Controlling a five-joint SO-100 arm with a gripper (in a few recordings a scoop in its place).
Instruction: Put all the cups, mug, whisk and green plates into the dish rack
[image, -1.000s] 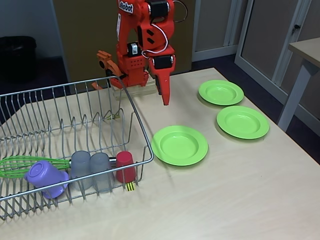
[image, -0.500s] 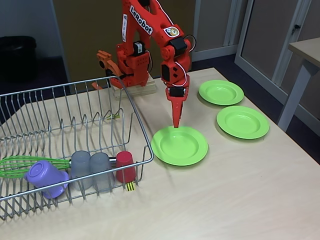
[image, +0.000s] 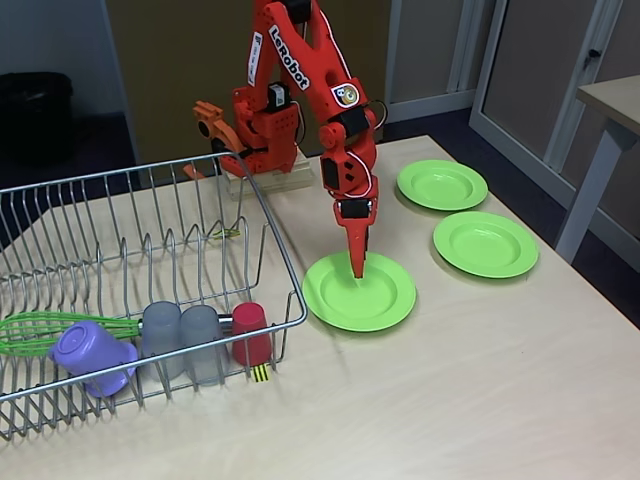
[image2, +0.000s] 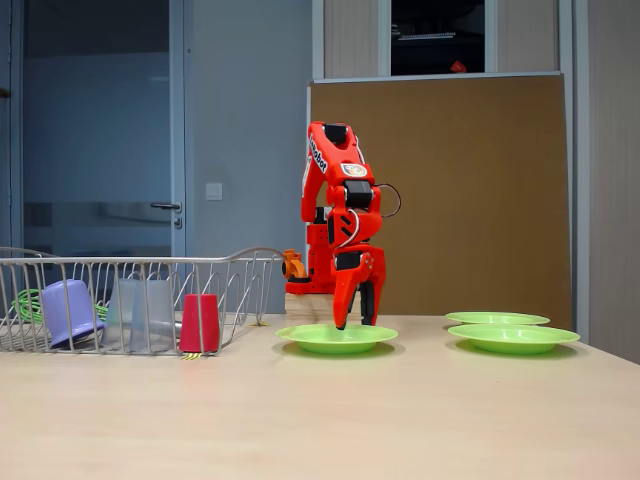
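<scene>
Over nearest round glossy green plate (image: 375, 300) | gripper (image2: 355, 322) spread, tips near middle | wire dish rack (image: 262, 205) beside

Bare table (image: 480, 380) is lying open in front of and to the right of the nearest green plate (image: 375, 300). On its left the dish rack (image: 285, 270) wall is standing close, leaving a narrow gap. Two more green plates (image: 485, 243) are occupying the right rear.

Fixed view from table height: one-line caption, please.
Open claw lowered onto the nearest green plate; cups, mug already in the dish rack.
</scene>
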